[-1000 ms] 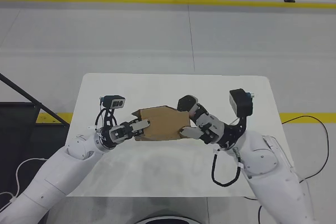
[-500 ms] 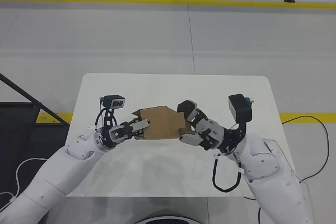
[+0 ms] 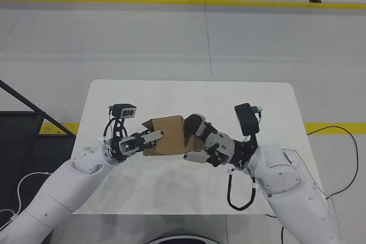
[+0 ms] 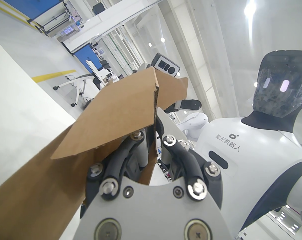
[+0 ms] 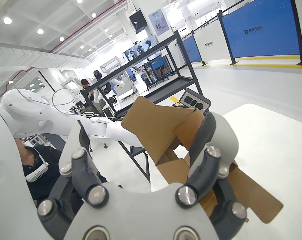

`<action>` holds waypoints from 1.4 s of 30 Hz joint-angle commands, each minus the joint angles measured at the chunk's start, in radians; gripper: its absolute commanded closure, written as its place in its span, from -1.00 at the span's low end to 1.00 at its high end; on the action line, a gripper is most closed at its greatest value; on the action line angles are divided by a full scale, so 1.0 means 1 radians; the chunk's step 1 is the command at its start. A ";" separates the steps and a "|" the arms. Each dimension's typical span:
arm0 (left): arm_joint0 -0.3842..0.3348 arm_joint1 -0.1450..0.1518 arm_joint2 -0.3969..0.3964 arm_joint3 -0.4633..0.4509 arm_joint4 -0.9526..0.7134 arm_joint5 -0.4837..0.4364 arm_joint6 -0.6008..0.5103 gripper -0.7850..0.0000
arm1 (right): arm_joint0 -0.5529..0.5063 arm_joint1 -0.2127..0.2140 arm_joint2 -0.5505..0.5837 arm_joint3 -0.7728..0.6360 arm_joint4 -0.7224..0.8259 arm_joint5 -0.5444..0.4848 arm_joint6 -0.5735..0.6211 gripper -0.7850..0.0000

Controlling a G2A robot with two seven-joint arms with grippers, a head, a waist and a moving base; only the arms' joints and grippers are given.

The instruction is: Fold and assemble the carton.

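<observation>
Closer to the left gripper point(image 3: 147, 139) than a second ago: right gripper point(image 3: 193, 139), fingers spread wide, one finger point(image 5: 224, 136) pressing against the carton point(image 3: 168, 133) end. Left gripper unmoved, pinched tight on the edge of a carton flap. Carton shorter from above than before, pushed toward a box shape. Brown corrugated board, flaps loose and angled at both ends, over the middle of the white table point(image 3: 262, 104), between both grippers. Black rack point(image 3: 12, 137) just off the table's left edge. Yellow floor line point(image 3: 338, 128) beyond.
</observation>
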 commanded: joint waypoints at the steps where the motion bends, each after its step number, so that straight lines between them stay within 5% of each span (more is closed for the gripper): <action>1: 0.000 0.000 0.000 0.000 0.000 0.000 0.000 1.00 | 0.001 0.000 -0.003 0.002 0.002 0.000 0.004 -1.00; 17: 0.000 0.000 0.000 0.000 0.000 0.000 0.000 1.00 | -0.052 0.003 0.062 -0.011 0.010 -0.064 -0.088 -1.00; 32: 0.000 0.000 0.000 0.000 0.000 0.000 0.000 1.00 | -0.036 0.028 0.074 0.021 0.317 -0.048 0.192 -1.00; 42: 0.000 0.000 0.000 0.000 0.000 0.000 0.000 1.00 | 0.004 0.014 0.021 0.048 0.257 -0.013 0.141 -1.00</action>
